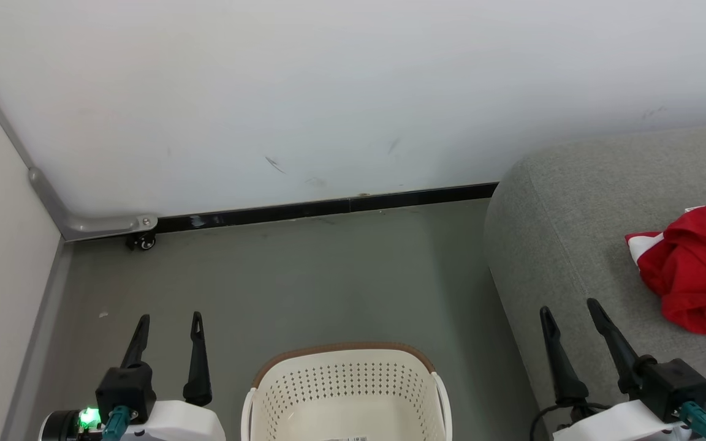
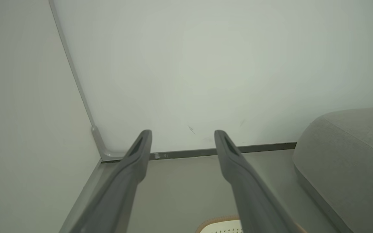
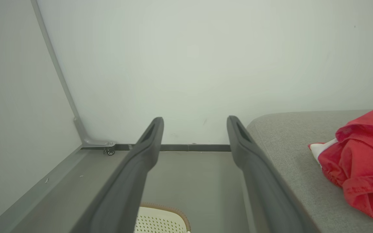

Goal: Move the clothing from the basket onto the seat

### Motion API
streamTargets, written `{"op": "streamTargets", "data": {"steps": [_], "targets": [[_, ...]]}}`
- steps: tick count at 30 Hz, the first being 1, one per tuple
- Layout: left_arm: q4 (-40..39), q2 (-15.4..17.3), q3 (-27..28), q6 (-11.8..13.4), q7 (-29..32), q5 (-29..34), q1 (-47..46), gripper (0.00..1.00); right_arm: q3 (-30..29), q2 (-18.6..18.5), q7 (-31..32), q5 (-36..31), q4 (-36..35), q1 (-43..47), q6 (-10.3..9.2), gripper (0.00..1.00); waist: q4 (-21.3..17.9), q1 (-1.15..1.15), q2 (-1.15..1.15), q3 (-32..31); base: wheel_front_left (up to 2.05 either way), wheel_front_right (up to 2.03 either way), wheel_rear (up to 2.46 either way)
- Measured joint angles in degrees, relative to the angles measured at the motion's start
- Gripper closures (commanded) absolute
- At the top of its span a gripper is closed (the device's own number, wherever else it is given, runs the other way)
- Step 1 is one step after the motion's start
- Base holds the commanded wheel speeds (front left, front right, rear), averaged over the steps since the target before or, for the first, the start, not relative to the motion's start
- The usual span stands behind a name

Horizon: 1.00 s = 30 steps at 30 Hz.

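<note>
Crumpled red clothing [image 1: 699, 269], white panel

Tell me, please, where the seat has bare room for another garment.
The seat is bare between its rounded left edge and the red clothing; the clothing crowds its right side. The floor between wall and basket is free.

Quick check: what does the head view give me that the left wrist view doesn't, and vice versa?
Head view's extras: the red clothing lying on the seat, the right gripper with jaws open and empty, the perforated inside of the basket, no garment in the part visible, and a small caster by the wall.
Left wrist view's extras: nothing new, just a closer look along the left gripper, jaws open and empty.
Shared: left gripper, seat's rounded corner, basket rim, grey floor, wall, dark skirting.
</note>
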Motion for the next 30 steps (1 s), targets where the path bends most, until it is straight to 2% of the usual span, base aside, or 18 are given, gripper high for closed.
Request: {"op": "streamTargets", "data": {"steps": [30], "targets": [[1.27,-0.03,1.89,1.36,0.00,-0.67,1.21,0.00,0.01,0.31,1.65,0.10,-3.37,2.36,0.00,0.00,0.80,0.00,0.00,-0.35,0.00,0.00,0.00]]}}
